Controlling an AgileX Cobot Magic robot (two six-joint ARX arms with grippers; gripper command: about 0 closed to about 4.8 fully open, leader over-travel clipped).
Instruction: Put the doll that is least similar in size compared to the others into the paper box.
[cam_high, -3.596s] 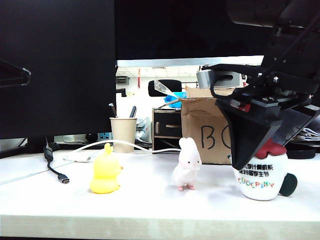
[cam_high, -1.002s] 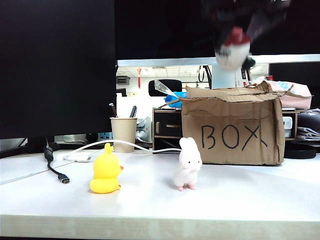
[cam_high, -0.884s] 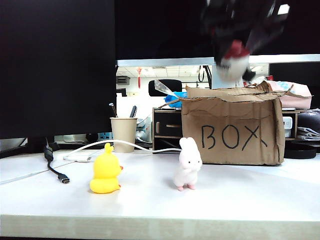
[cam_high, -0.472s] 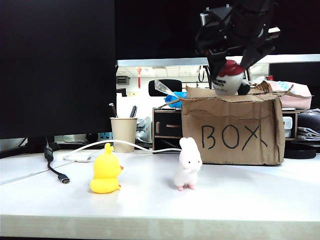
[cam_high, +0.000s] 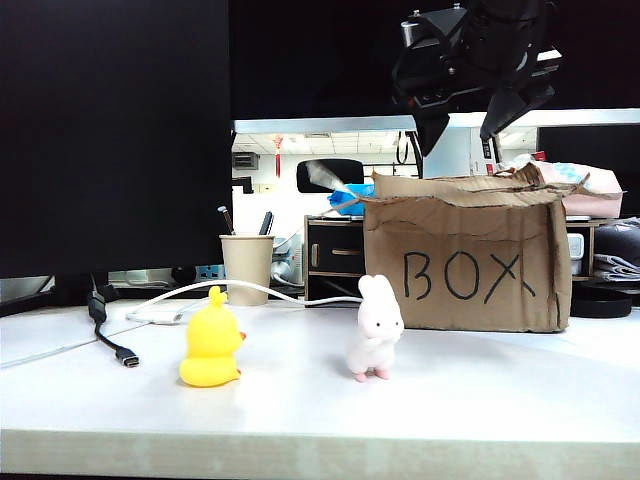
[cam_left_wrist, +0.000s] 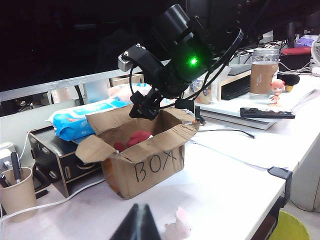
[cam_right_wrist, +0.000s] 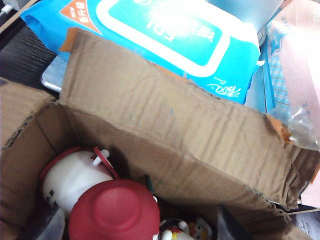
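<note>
doll released, retreat next
right gripper (cam_high: 466, 125) hangs released at 12 o'clock above the paper box (cam_high: 462, 263); the doll (cam_right_wrist: 95, 200) lies inside; lifting straight up should clear the flaps. left gripper (cam_left_wrist: 136, 225): closed, empty.

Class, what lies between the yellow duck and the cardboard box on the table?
In the exterior view, the white rabbit stands between the yellow duck and the paper box.

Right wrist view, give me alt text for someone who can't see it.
Looking down into the open paper box, the doll, a white jar shape with a dark red lid, lies inside on the bottom beside other small items. A blue wet-wipe pack sits behind the box. The right gripper's fingertips are visible, blurred, at the bottom edge.
</note>
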